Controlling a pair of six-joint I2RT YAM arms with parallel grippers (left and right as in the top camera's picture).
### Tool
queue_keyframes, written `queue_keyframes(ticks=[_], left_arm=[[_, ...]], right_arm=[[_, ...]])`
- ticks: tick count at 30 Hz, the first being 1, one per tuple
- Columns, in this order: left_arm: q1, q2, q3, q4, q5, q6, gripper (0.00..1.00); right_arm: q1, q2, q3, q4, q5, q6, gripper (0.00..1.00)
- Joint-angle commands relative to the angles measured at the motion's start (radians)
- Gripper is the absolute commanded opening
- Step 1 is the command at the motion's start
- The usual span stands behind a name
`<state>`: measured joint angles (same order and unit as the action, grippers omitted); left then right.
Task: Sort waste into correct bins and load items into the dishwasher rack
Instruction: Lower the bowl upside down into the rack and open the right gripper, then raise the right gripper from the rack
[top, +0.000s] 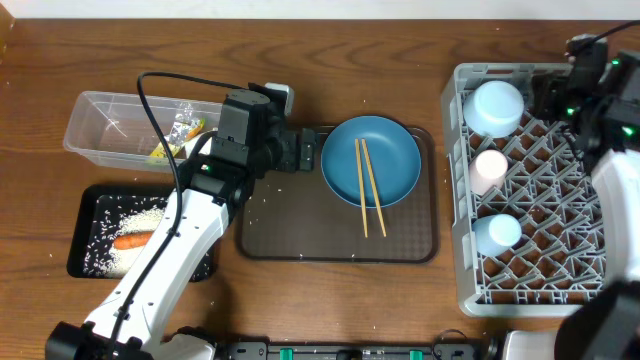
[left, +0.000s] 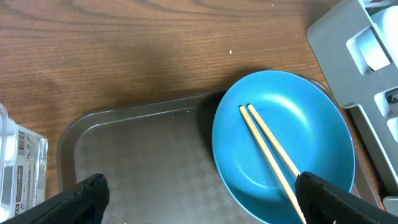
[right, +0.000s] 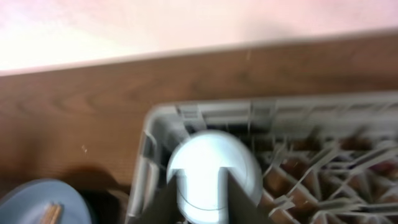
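You have one rack (top: 560, 250) at the right of the counter (top: 300, 60), its right side cut off by the right arm. Down its left column you can count three pieces: one bowl (top: 497, 106) at the top, one pink cup (top: 490, 168), and one blue cup (top: 497, 232). One brown tray (top: 330, 240) at centre carries one plate (top: 395, 150), with two chopsticks (top: 361, 190) lying on it. At left sit one tub (top: 100, 125) holding one wrapper (top: 185, 128), partly hidden under the left arm, and one black tray (top: 85, 215) with one carrot (top: 133, 240) among rice (top: 135, 212) too fine to count. Your left tool (left: 200, 186) is spread wide and empty above the brown tray. Your right tool (right: 202, 180) is blurred, with the bowl showing between its fingers. It grips nothing.
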<state>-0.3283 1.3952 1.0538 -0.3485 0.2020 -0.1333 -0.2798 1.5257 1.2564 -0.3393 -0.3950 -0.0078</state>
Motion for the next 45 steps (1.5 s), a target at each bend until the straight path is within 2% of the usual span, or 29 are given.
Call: queue_keyframes(ticks=[1,2,3,21,45], left_arm=[[0.005,-0.008,-0.001,0.002,-0.012,0.002,0.98],[0.005,-0.008,-0.001,0.006,-0.012,0.002,0.98],[0.005,-0.008,-0.001,0.009,-0.012,0.002,0.98],[0.005,-0.008,-0.001,0.013,-0.012,0.002,0.98],[0.005,-0.008,-0.001,0.014,-0.013,0.002,0.98]], right_arm=[[0.002,-0.09,0.006,-0.034,0.017,-0.007,0.73],[0.002,-0.11,0.006,-0.051,0.017,-0.007,0.98],[0.002,-0.126,0.006,-0.067,0.017,-0.008,0.99],[0.002,-0.166,0.006,-0.241,0.018,-0.008,0.99],[0.002,-0.166,0.006,-0.242,0.018,-0.008,0.99]])
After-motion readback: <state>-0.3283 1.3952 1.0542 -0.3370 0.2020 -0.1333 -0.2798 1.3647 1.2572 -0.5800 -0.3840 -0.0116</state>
